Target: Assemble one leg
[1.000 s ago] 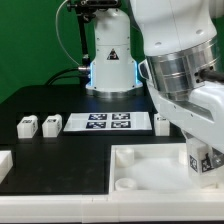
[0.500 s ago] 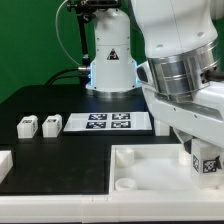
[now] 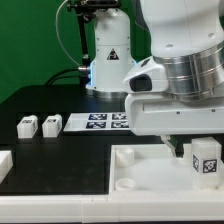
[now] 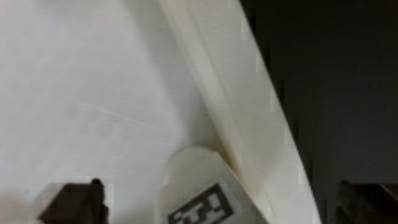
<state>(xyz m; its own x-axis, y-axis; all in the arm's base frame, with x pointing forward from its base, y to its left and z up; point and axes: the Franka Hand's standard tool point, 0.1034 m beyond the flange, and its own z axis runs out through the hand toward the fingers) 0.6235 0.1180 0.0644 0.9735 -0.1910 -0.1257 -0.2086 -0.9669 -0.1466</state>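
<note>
A leg (image 3: 205,160), a small white block with a black-and-white tag, stands at the right corner of the large white tray-like piece (image 3: 140,165). My gripper (image 3: 183,150) hangs just above and beside it. In the wrist view the leg (image 4: 205,196) sits between my two dark fingertips (image 4: 75,200), which stand wide apart with clear gaps on both sides. My gripper (image 4: 217,202) is open and holds nothing. The tray's raised wall (image 4: 231,110) runs beside the leg.
Two more legs (image 3: 27,125) (image 3: 50,124) stand on the black table at the exterior view's left, and another white part (image 3: 4,163) lies at the left edge. The marker board (image 3: 108,122) lies behind the tray. The robot base (image 3: 110,55) stands at the back.
My wrist has turned and the hand has stayed in about the same place. The leg, earlier partly covered by the hand, now stands exposed at the tray's corner.
</note>
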